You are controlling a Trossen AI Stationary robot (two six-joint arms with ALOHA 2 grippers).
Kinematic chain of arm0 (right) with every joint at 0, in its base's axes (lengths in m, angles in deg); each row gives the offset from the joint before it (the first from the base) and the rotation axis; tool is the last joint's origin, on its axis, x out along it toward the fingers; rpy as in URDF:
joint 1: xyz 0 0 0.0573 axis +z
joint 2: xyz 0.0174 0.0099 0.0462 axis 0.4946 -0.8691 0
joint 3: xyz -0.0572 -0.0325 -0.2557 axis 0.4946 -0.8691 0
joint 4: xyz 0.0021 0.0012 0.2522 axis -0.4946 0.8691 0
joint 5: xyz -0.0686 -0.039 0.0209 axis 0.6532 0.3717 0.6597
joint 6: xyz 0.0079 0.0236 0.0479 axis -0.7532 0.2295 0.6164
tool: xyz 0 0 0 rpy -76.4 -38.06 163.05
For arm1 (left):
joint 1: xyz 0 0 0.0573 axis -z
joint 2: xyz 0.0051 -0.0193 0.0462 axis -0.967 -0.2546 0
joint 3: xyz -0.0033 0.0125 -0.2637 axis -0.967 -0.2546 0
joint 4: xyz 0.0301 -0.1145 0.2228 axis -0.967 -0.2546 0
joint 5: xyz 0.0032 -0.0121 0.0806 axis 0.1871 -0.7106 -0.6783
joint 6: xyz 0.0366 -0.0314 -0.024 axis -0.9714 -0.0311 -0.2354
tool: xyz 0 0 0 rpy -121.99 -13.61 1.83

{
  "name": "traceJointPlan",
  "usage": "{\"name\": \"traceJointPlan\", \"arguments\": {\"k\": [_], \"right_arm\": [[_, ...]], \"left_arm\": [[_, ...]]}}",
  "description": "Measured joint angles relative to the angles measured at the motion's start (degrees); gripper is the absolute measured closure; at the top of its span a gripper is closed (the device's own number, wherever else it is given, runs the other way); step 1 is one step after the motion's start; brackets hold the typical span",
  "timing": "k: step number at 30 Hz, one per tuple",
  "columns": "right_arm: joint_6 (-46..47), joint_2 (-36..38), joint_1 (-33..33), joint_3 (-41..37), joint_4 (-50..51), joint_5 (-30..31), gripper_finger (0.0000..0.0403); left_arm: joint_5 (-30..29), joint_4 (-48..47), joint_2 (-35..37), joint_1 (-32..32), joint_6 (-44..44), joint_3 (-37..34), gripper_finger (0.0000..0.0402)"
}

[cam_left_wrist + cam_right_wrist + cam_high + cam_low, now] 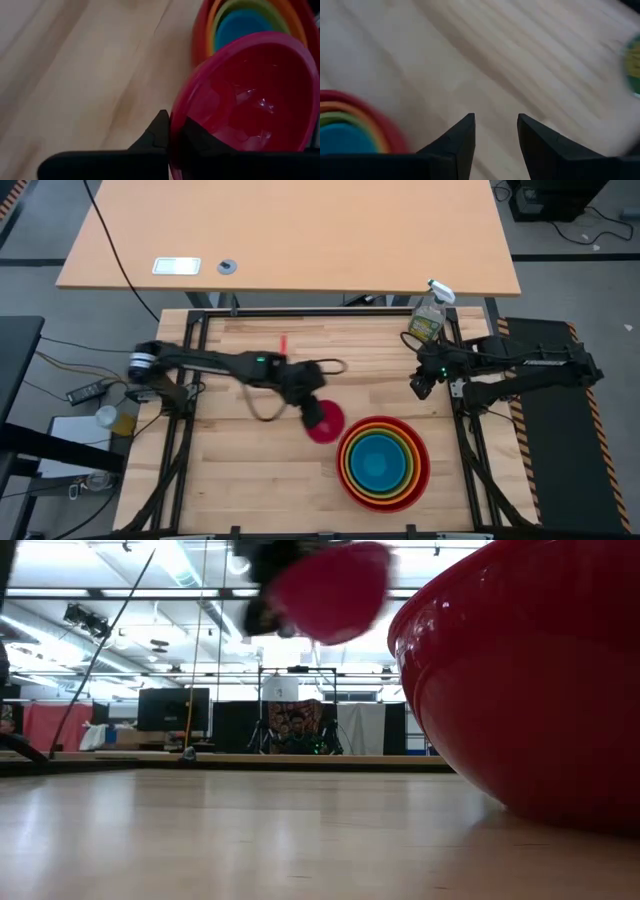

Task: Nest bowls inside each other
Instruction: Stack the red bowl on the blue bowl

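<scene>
Near the table's front right stands a stack of nested bowls [384, 463]: red outermost, then orange, lime green and blue [235, 27]. The small pink bowl [325, 421] hangs in the air just left of the stack, with my left gripper [305, 402] shut on it. In the low view the pink bowl [330, 585] is high above the table beside the red bowl's wall [530, 680]. My right gripper [496, 131] stands open over bare table at the right edge, holding nothing. My left gripper pinches the pink bowl's rim [175, 131], one finger [155, 135] outside the wall and one finger [200, 140] inside the bowl. The fingers slant downward from the table's left. The bowl is lifted clear of the table, tilted, its opening turned toward the gripper.
A clear spray bottle [430, 315] stands at the table's far right corner. A small red piece [284, 342] is fixed to my left arm. Bare wood spreads across the left and front of the table. A second tan table [290, 235] stands beyond.
</scene>
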Motion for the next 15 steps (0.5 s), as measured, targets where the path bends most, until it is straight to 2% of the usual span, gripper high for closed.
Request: {"name": "traceJointPlan", "arguments": {"k": [5,8,11,15], "right_arm": [[-0.04,0.0,-3.82,0.0,1.93,4.46,0.0248],[0.09,0.0,-5.6,0.0,1.56,4.65,0.0248],[-1.05,0.0,-6.22,0.0,1.36,4.79,0.0248],[-4.42,0.0,-6.83,0.0,-0.88,5.81,0.0248]], "left_arm": [[-0.04,-2.58,-15.29,1.14,-6.63,19.24,0.0386],[-0.57,-6.61,-23.12,2.31,-10.27,30.91,0.0385],[-4.28,-8.58,-29.01,4.14,-14.15,40.48,0.0385],[-12.97,-9.36,-34.64,7.98,-20.8,48.81,0.0384]]}}
